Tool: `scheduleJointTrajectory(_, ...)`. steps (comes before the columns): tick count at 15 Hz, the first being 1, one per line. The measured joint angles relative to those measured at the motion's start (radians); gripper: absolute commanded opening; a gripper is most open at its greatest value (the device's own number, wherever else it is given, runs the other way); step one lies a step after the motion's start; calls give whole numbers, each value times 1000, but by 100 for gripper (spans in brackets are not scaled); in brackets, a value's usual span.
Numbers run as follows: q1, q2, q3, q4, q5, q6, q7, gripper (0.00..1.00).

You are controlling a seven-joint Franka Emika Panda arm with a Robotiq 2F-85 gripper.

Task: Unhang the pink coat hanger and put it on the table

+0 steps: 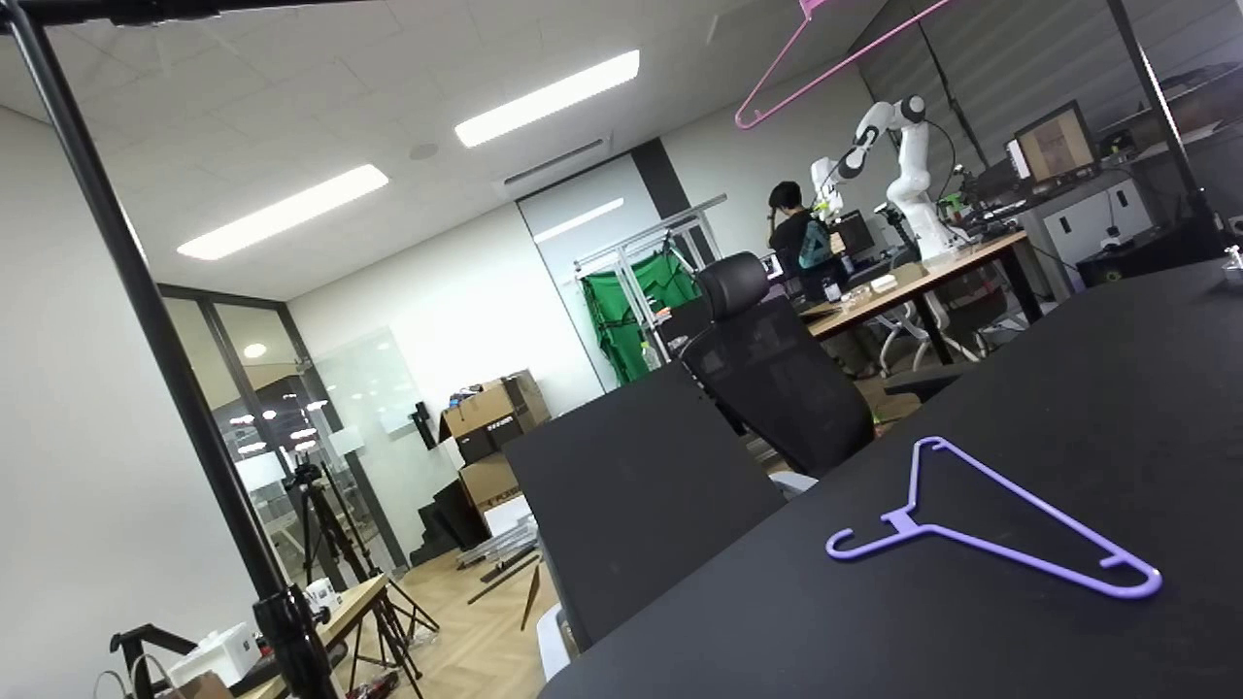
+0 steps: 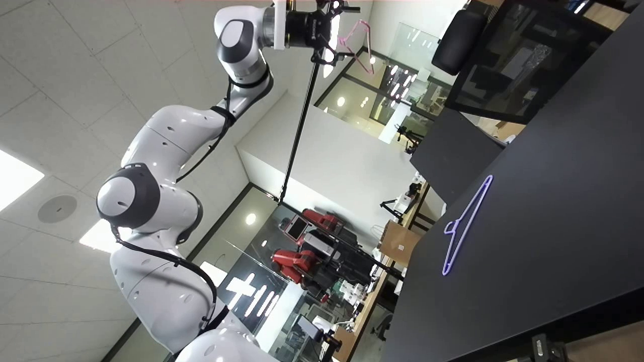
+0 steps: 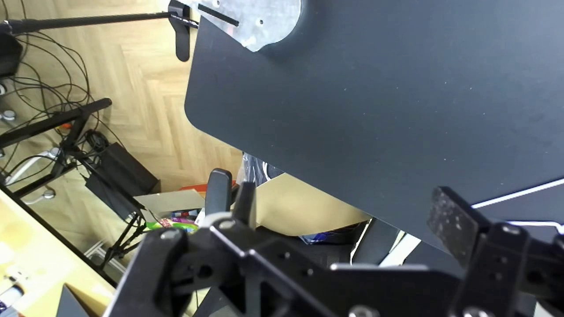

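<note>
**Line up first**

I see the gripper [image 2: 354, 31] spread wide. Seemingly just beyond it, the pink coat hanger [image 1: 843, 67] hangs high above the table [image 2: 563, 221]. I'd straddle its frame squarely, pinch gently, then unhook before lowering.

The arm [image 2: 168, 138] is white, its joint bands [image 2: 147, 198] grey, cable [image 2: 177, 260] and pincer [image 3: 339, 209] black.

I take this for a robotics lab: in an exterior view, past the mesh office chair [image 1: 777, 369], I see a white robot arm [image 1: 911, 167] on a workbench [image 1: 985, 252], plus a monitor [image 1: 1057, 150].
</note>
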Motion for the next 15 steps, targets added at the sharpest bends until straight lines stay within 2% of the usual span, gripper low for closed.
scheduleJointTrajectory(6,0,0,0,0,1,0,-2,100)
scheduleJointTrajectory(9,-11,6,20,-1,26,66,-8,100)
scheduleJointTrajectory(12,-36,33,67,32,154,158,-21,100)
scheduleJointTrajectory(15,-67,83,118,115,330,184,-27,100)
